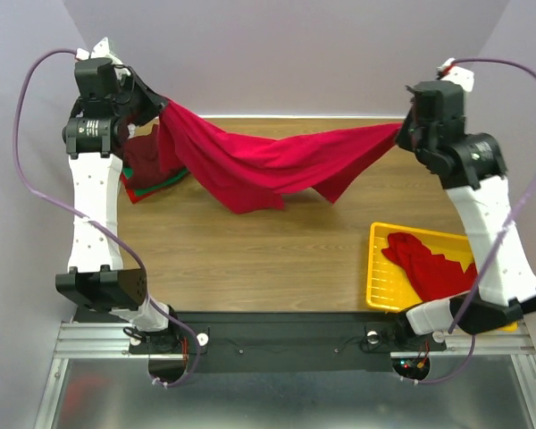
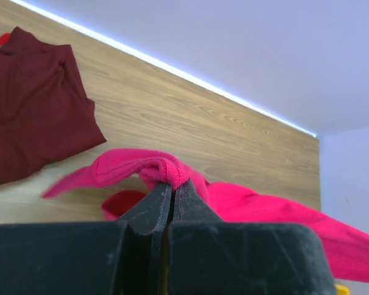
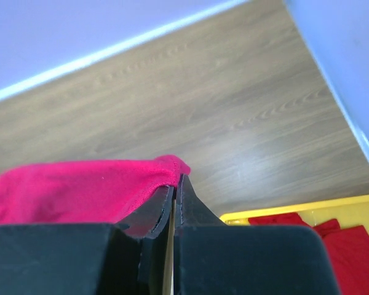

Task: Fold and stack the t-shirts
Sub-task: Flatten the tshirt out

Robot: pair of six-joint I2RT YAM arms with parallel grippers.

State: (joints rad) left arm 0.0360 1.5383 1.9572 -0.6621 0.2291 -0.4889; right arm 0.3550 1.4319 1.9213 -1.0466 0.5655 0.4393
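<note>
While fast in left fingers [image 2: 150,212] and right fingers [image 3: 194,212], crimson t-shirt [image 1: 268,165] near maroon pile [image 1: 143,156], yellow tray [image 1: 380,286] apart.

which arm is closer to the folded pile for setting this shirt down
Probably left. The left gripper, shut on the red t-shirt, hangs beside the maroon pile; the right gripper holds the other end, nearer the yellow tray.

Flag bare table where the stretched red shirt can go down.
Free: bare wood on the near side of the held red t-shirt, between the left arm and the yellow tray. Crowded: folded stack far left; red shirts in the tray.
</note>
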